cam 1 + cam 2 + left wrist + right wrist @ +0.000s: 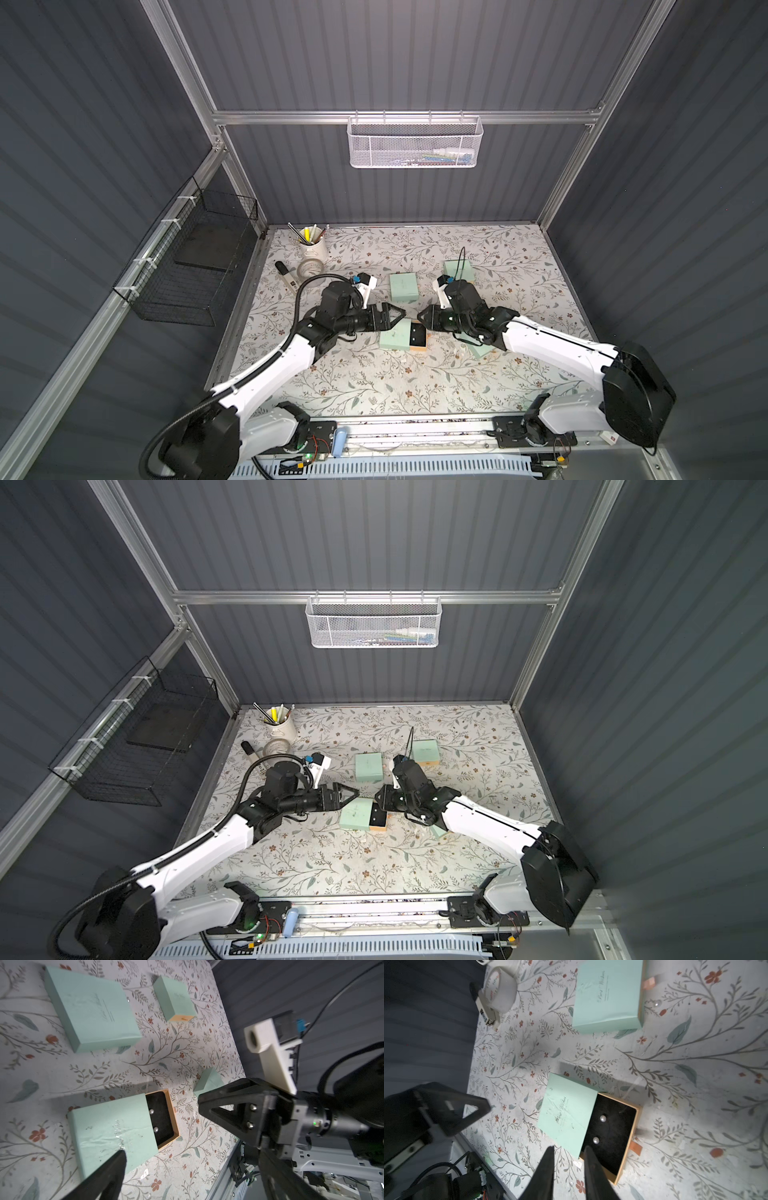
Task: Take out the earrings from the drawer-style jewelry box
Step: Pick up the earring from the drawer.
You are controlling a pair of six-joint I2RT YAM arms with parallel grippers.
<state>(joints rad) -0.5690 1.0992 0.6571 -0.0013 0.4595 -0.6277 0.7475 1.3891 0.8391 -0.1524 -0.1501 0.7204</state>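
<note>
The drawer-style jewelry box (397,337) is a mint sleeve lying mid-table, also seen in the left wrist view (112,1126). Its tan drawer (612,1132) is slid partly out and shows a black lining. The earrings, two pale round studs (603,1118) (596,1140), sit on that lining; the left wrist view shows them too (151,1112). My right gripper (569,1151) hovers at the drawer's open corner, close to the nearer stud, with a narrow gap between its fingers and nothing in it. My left gripper (397,320) is wide open over the sleeve's other end.
A closed mint box (403,286) and another with a tan drawer end (457,270) lie farther back. A third mint box (482,351) is partly under my right arm. A loose pale bead (657,1003) lies on the cloth. A pen cup (311,245), tape roll (309,270) and marker (286,274) stand back left.
</note>
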